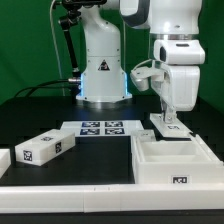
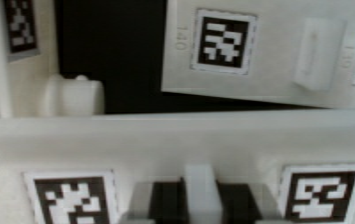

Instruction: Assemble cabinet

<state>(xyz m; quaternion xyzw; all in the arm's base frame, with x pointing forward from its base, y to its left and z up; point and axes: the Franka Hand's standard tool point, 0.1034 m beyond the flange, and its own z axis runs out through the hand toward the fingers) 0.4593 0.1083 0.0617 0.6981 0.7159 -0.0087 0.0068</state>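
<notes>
Claw (image 1: 165, 121) low over cabinet (image 1: 160, 168), grip unclear

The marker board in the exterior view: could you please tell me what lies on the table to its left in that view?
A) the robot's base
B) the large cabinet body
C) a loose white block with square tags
C: the loose white block with square tags lies toward the exterior view's left of the marker board, while the cabinet body sits to its right.
</notes>
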